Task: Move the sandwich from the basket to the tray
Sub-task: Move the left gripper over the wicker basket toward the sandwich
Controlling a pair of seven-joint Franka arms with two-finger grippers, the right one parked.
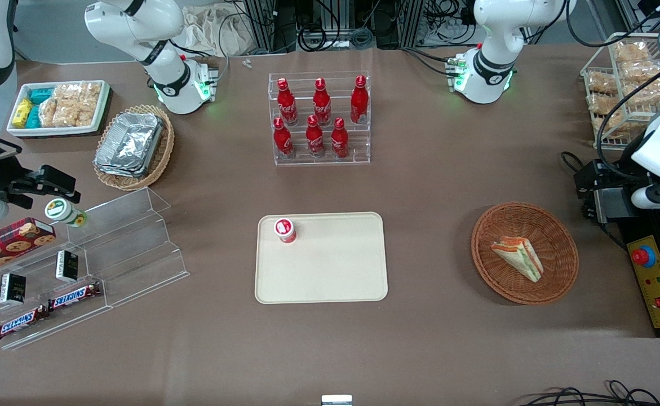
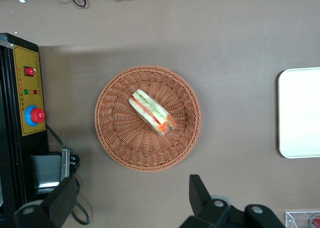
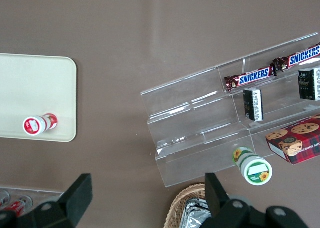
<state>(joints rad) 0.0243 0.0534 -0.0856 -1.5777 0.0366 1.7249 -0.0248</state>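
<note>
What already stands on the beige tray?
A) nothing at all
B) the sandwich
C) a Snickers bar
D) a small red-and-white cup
D: a small red-and-white cup stands on the tray, near one corner, while the sandwich lies in the basket. The open pincer hangs high above the table beside the basket, holding nothing.

Sandwich in basket, tray apart, my gripper above.

Wrapped wedge sandwich, white bread w/ orange, green, red layers, lies on its side in the round reddish-brown wicker basket. Beige rect. tray flat on table, well apart toward parked arm's end. My gripper hangs over the table near the basket, fingers spread.
</note>
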